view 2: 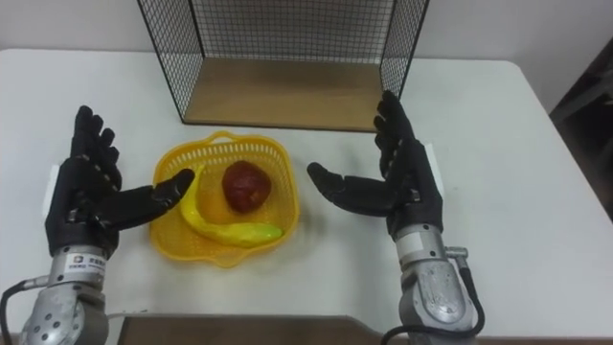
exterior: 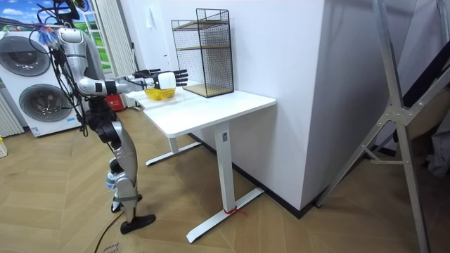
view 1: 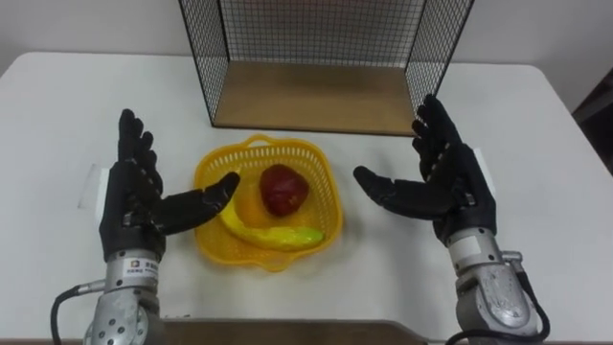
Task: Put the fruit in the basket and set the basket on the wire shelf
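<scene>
Yellow plastic basket (view 1: 257,144) is sitting on the white table (view 1: 546,144), just in front of the wire shelf (view 1: 311,96), whose wooden bottom board is showing between the black mesh walls. A dark red apple (view 1: 283,189) is resting inside the basket toward its far side, and a banana (view 1: 273,233) is curving along the near side just below it. The left hand (view 1: 129,196) is hovering to the basket's left with fingers straight, palm turned inward, gripping nothing. Its thumb is reaching over the basket's left rim, though I cannot tell whether it is touching. The right hand (view 1: 455,187) is mirroring it on the other side, fingers stretched out and empty, thumb pointing at the basket and stopping just short of the right rim. In the room view the robot is standing upright at the table's end, both arms reaching forward over the tabletop, with washing machines (exterior: 42,105) standing behind it
</scene>
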